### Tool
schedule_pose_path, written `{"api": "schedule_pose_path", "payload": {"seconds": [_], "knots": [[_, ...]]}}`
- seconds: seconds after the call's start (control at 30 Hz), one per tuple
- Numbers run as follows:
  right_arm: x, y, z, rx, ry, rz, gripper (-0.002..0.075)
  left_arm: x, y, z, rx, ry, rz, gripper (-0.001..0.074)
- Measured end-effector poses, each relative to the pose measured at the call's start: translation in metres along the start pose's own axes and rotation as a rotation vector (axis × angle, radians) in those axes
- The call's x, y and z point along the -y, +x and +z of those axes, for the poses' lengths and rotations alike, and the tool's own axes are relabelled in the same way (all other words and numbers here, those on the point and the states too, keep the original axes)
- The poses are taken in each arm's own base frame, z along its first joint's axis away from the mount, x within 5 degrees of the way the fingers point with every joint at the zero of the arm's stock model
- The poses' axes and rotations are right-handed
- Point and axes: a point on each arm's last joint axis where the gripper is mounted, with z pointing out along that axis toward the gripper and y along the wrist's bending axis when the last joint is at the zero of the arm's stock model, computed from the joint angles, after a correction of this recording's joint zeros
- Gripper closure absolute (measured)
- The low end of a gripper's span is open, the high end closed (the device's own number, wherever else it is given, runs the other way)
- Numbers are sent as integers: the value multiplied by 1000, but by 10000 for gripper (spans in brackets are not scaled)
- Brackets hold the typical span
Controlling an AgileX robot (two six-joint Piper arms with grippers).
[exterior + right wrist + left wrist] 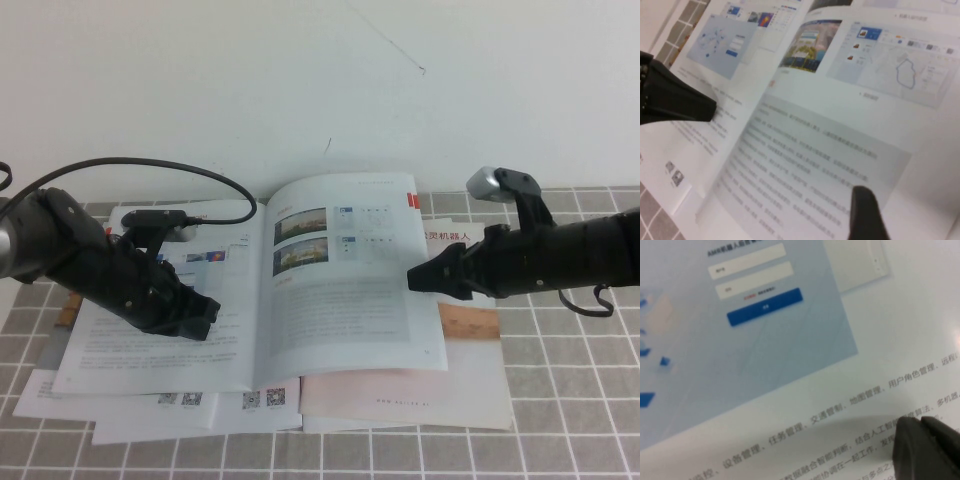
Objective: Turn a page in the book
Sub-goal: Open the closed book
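The book [215, 350] lies open on a stack of booklets. Its right-hand page [340, 290] shows two small stacked photos, grey text and a red corner tab. My left gripper [205, 318] is shut and presses down on the left-hand page; its tips [920, 422] rest on printed text. My right gripper [413, 277] is at the page's outer edge, part open above it. In the right wrist view one finger [865, 212] is over the page [815, 165]; the other finger is out of view. The left gripper [675, 100] also shows there.
A beige-covered booklet [470, 330] and white booklets with QR codes [260, 400] lie under the book. A black cable [200, 172] arcs over the book's far left. The grey tiled table [560, 420] meets a white wall behind.
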Motion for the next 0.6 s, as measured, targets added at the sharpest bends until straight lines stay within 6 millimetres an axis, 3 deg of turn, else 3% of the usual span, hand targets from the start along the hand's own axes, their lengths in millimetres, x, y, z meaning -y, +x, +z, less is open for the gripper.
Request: {"api": "schedule_pose_path", "payload": {"seconds": [0.6], "knots": [[7, 12, 12, -42, -51, 44, 338, 0, 0, 0, 0, 0, -4, 738]]}}
